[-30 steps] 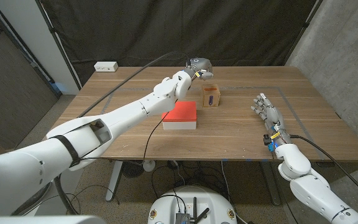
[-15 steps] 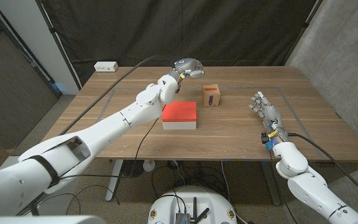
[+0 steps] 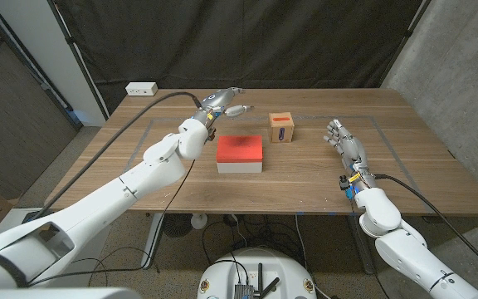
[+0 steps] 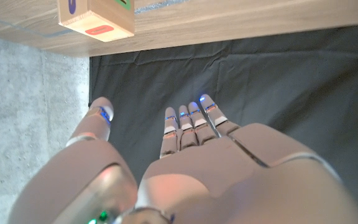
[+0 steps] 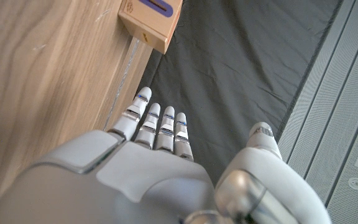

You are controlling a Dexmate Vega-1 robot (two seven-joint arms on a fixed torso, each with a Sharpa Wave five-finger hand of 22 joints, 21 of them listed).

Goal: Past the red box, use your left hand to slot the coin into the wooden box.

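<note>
Two things can trip you up from here, and both come from your left hand [image 3: 225, 104] being up in the air near the upper middle of the head view, above the table behind the red box [image 3: 240, 154], with its fingers spread and straight and nothing visible between them. First, you cannot see the coin in any view, so I cannot tell where it is; judging by the empty hand it may already be inside the wooden box [image 3: 282, 128], but if it has dropped short you would be withdrawing from an unfinished slot. Second, if you lower the arm on its way home, the forearm passes just left of the red box and could nudge it or sweep its cable across it. The wooden box stands upright past the red box, just right of center, its red-orange slot facing up; the left wrist view shows the same box [image 4: 96, 18] apart from the fingertips [image 4: 191, 111]. Your right hand [image 3: 344, 145] waits at the right of the frame, empty, fingers extended close together, held above the wooden table [image 3: 181, 187]. Behind the table hangs a black curtain [image 3: 247, 41], a white power strip [image 3: 142, 87] lies at the table's upper left corner, and a grey concrete wall [image 3: 463, 75] fills the right.
</note>
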